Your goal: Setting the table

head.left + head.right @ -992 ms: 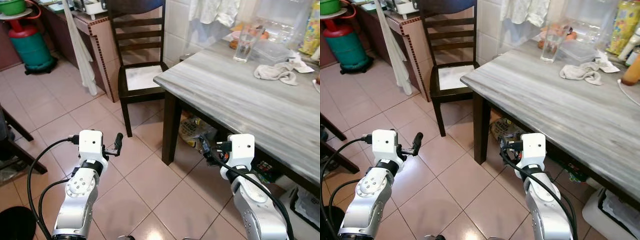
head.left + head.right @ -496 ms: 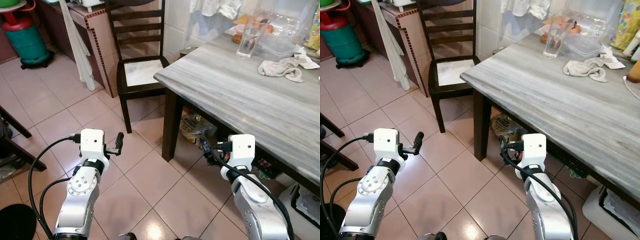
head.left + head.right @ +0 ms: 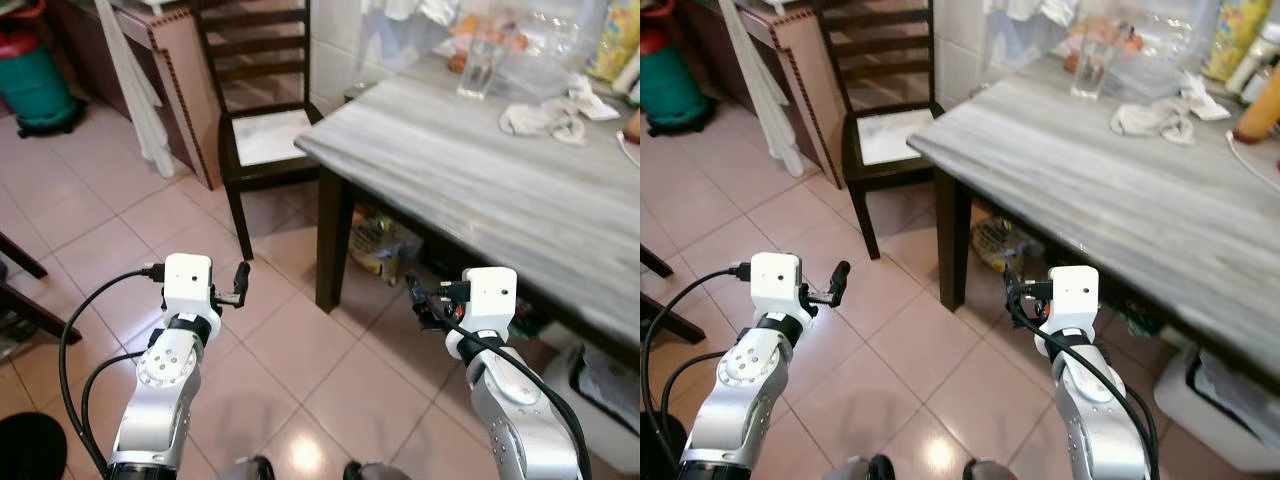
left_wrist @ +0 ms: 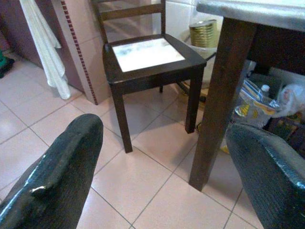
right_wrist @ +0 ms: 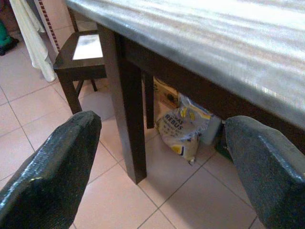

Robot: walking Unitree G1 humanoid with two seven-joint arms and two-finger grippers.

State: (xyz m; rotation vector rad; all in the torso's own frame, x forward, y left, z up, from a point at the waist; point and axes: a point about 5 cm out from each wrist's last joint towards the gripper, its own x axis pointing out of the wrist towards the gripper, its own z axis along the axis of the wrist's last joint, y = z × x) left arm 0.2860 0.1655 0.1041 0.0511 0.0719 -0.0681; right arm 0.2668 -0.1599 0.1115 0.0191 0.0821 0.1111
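The grey table stands ahead on my right, carrying a glass and what looks like a crumpled cloth at its far end. My left gripper and right gripper hover spread, empty, above the tiled floor beside a dark chair.

two silver arms with white boxy wrists, looping black cables and black-fingered grippers.
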